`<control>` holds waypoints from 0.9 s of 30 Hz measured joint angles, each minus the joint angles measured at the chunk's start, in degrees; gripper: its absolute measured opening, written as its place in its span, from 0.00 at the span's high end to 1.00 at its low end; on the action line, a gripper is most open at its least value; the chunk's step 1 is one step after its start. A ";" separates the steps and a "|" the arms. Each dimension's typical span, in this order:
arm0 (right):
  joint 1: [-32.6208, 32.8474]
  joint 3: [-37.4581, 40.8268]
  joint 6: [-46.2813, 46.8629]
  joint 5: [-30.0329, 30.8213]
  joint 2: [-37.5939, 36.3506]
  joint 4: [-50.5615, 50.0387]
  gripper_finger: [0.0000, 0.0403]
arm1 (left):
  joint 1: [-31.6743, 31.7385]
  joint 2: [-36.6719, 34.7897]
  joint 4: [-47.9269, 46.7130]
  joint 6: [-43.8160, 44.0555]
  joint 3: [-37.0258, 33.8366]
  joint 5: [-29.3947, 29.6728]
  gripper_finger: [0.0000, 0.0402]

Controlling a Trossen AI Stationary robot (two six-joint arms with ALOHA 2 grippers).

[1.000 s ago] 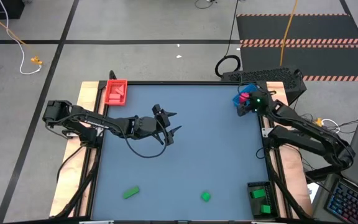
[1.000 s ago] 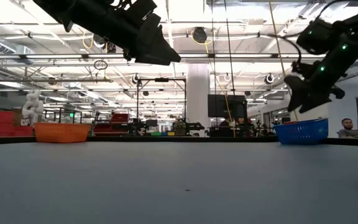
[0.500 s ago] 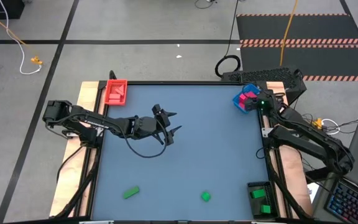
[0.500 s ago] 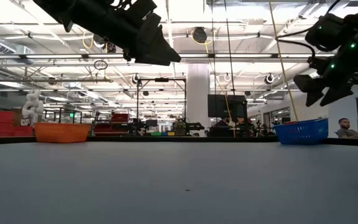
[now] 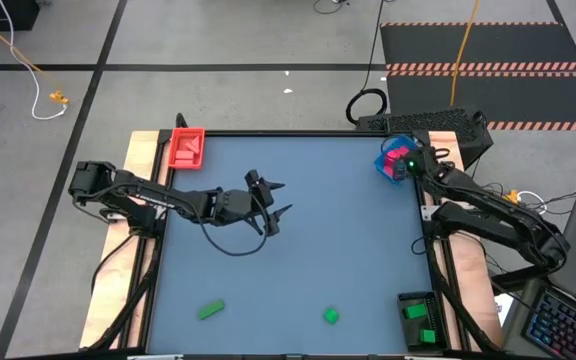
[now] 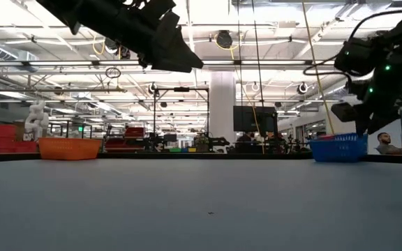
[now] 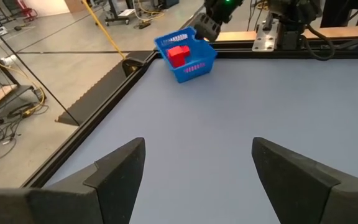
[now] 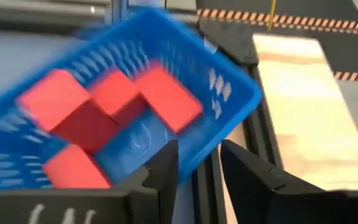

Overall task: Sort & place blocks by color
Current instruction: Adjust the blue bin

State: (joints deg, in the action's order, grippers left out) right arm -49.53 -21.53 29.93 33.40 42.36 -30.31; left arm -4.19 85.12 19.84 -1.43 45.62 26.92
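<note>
Over the blue basket [image 5: 392,160] of pink blocks [image 8: 104,109] at the counter's [image 5: 348,250] two o'clock corner, the right gripper [image 8: 197,158] is held slightly apart and empty — the left gripper [image 5: 276,198] is spread wide mid-counter, two green blocks [image 5: 210,310] lying toward six o'clock.

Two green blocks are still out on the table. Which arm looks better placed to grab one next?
Probably the left: its hand is open over mid-table, nearer the green bar. The right hand is by the blue basket.
</note>
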 joint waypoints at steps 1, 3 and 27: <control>-0.50 0.50 0.19 -0.66 0.70 0.56 0.73 | -0.01 -0.02 0.03 -0.04 0.00 0.00 0.27; -1.60 1.52 1.18 -1.75 1.97 1.38 0.75 | -0.05 0.00 0.09 -0.10 0.00 0.00 0.27; -1.16 4.01 -13.55 -28.56 -2.00 20.26 0.75 | 0.10 0.00 1.68 -1.34 -0.02 0.00 0.27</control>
State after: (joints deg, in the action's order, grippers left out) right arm -50.69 -17.52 16.39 4.84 40.36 -10.05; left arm -4.10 85.12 21.53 -2.76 45.60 26.92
